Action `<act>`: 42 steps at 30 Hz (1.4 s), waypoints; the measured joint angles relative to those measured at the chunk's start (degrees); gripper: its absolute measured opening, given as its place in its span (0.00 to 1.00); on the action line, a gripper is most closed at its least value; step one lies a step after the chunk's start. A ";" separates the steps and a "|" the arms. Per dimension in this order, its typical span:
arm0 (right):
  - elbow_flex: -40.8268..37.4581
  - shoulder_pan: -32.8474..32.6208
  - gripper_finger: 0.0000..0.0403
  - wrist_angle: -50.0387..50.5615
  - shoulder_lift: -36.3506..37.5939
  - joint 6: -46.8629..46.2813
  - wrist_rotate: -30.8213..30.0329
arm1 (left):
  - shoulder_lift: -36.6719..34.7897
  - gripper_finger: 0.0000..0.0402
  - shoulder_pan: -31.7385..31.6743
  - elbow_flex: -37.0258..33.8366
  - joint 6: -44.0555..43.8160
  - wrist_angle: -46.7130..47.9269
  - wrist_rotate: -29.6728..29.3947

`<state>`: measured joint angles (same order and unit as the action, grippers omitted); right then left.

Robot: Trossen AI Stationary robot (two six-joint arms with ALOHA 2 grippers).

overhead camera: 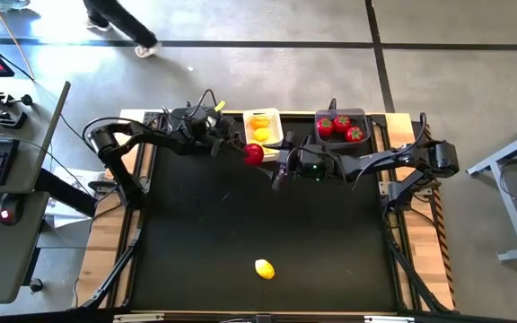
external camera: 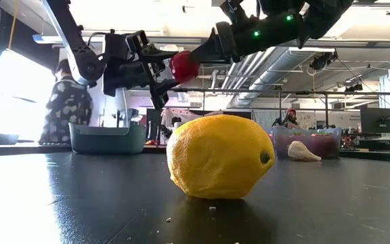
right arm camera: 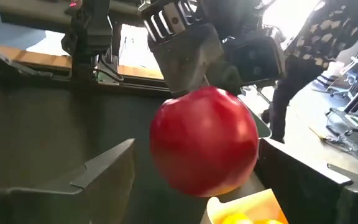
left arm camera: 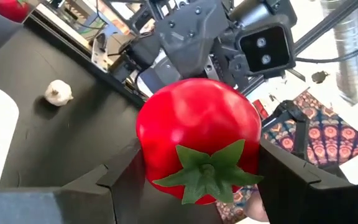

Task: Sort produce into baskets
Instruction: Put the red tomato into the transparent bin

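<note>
Handover, mid-air: left gripper (overhead camera: 240, 149) fingers clamp red tomato (overhead camera: 253, 153); right gripper (overhead camera: 276, 170) fingers spread wide around it, empty. Right should close squarely before left releases.

The left arm reaches in from the left rear corner of the tabletop, its elbow bent near the left edge and its forearm stretched toward the middle of the rear edge. The left gripper (overhead camera: 240, 149) is raised well above the tabletop, and its jaws clamp a red tomato (overhead camera: 253, 154) from both sides. The right arm comes in from the right rear corner, forearm pointing left along the rear part of the tabletop, also lifted clear of the surface. The right gripper (overhead camera: 276, 170) faces the left one, its jaws spread wide on either side of the tomato; no contact with it is visible.
</note>
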<state>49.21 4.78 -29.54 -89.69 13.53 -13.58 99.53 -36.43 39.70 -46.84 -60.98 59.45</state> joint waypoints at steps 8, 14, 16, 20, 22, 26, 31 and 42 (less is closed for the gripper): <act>0.00 0.02 0.81 -1.13 -0.02 6.68 -2.44 | 0.00 0.57 1.79 2.65 0.42 0.76 -1.22; -0.04 0.02 0.81 -3.55 0.00 11.74 -2.76 | 0.00 0.57 2.31 4.09 0.63 0.84 -1.41; -0.04 0.02 0.81 -4.32 -0.01 12.58 -2.88 | -0.03 0.57 2.33 4.33 0.61 0.91 -1.30; -0.07 0.09 0.81 -4.63 0.00 14.12 -2.66 | -0.04 0.57 2.34 4.33 0.61 1.00 -1.48; -0.07 0.18 0.81 -4.77 0.00 14.15 -2.46 | -0.04 0.57 2.39 4.33 0.58 1.00 -1.49; -0.09 0.20 0.78 -4.79 0.00 13.93 -2.27 | -0.04 0.56 2.48 4.33 0.57 1.06 -1.49; -0.11 0.50 0.71 -4.76 0.00 12.67 -2.07 | -0.04 0.56 2.92 4.33 1.13 1.34 -1.24; 1.55 0.89 0.66 -1.98 0.00 10.49 -5.41 | 0.04 0.74 1.26 4.42 9.07 0.97 -1.10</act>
<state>50.76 5.67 -31.52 -89.69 24.02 -19.00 99.57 -35.17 44.12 -37.77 -60.01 58.34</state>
